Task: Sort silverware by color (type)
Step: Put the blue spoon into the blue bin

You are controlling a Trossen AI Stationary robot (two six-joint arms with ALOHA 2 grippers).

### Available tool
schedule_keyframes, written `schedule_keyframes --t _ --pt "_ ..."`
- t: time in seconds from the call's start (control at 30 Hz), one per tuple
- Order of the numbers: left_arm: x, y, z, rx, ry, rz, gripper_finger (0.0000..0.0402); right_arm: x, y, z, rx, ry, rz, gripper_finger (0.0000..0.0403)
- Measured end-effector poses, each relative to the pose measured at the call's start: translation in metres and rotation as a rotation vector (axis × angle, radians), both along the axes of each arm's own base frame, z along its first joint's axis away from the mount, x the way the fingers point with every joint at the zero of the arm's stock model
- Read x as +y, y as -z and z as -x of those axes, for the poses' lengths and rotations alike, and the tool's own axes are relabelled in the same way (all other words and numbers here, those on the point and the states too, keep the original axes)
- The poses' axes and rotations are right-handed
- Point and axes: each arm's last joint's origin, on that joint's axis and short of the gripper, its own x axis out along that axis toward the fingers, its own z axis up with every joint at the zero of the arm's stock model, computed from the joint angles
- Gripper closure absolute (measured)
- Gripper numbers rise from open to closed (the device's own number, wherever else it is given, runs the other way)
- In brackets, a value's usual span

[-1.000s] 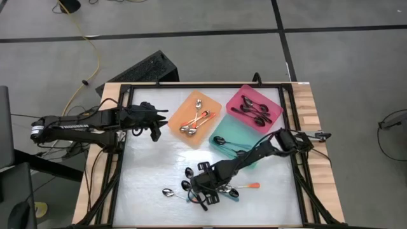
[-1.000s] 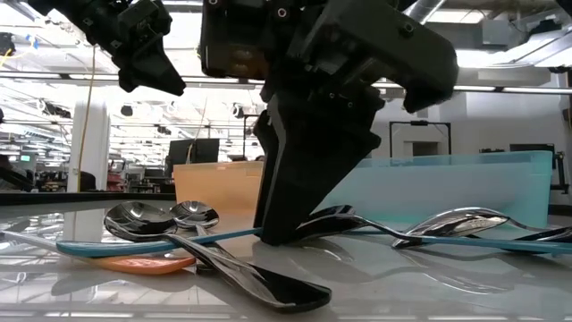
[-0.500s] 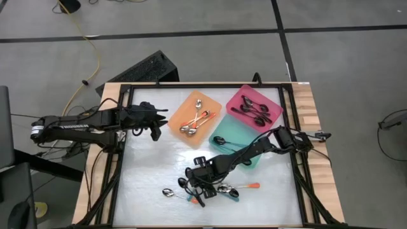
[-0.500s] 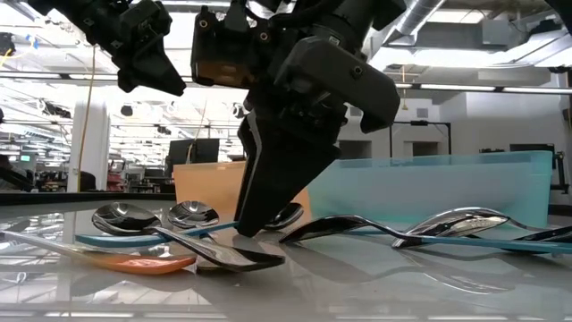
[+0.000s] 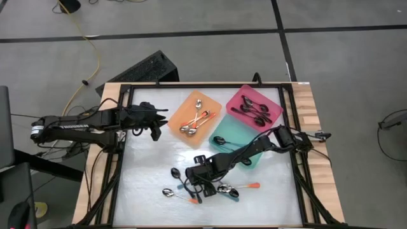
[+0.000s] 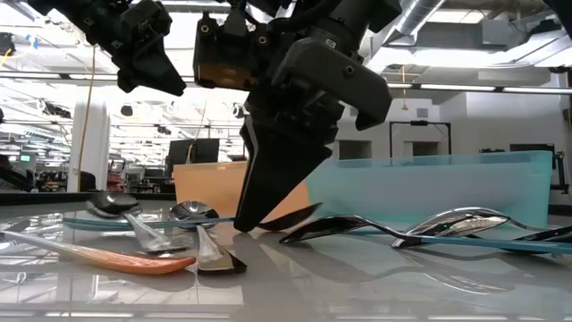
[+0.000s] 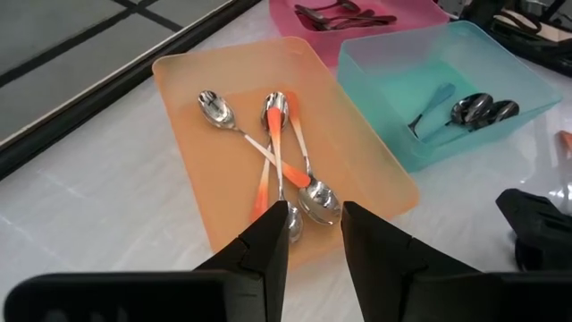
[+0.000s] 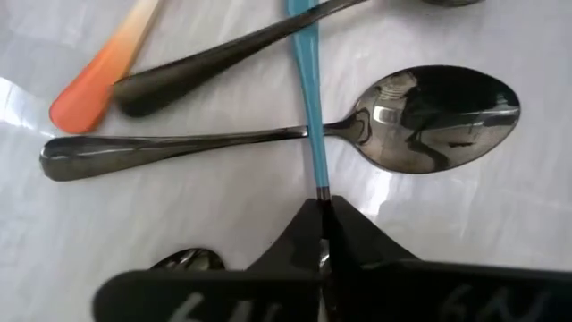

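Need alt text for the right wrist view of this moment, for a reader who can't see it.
The right gripper is shut on the teal-handled spoon by its thin teal handle, low over the white table. That handle crosses over an all-black spoon lying flat, with another dark handle and an orange handle tip beyond.

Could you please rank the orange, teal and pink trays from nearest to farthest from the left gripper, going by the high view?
From the left gripper, on the table's left side:
1. Orange tray, just to its right.
2. Teal tray, beyond the orange one, right of centre.
3. Pink tray, at the far right corner.
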Motion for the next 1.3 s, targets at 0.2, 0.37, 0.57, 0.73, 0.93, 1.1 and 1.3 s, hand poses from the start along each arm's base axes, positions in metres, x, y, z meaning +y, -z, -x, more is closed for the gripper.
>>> schedule_keyframes --t 0.2,0.37,0.57,0.73,0.93,1.1,1.3 --pt "0.000 0.000 0.000 -0.004 -0.007 0.009 0.0310 0.006 0.000 0.005 0.024 0.006 0.003 0.0393" --pt "0.000 0.000 0.000 -0.004 -0.006 0.010 0.0310 0.005 -0.005 0.010 0.066 0.074 -0.015 0.0397" --pt "0.000 0.000 0.000 -0.001 -0.008 0.009 0.0310 0.004 -0.025 0.014 0.037 0.092 -0.026 0.0397" --pt "0.000 0.000 0.000 0.000 -0.010 0.008 0.0310 -0.004 -0.050 0.022 0.011 0.131 0.003 0.0398" --pt "0.000 0.000 0.000 -0.002 -0.012 0.008 0.0310 -0.016 -0.079 0.032 -0.026 0.184 0.044 0.0398" --pt "0.000 0.000 0.001 0.002 -0.014 0.008 0.0310 -0.024 -0.110 0.046 -0.055 0.251 0.032 0.0398" --pt "0.000 0.000 0.001 0.003 -0.020 0.004 0.0310 -0.038 -0.150 0.076 -0.096 0.409 0.108 0.0398"
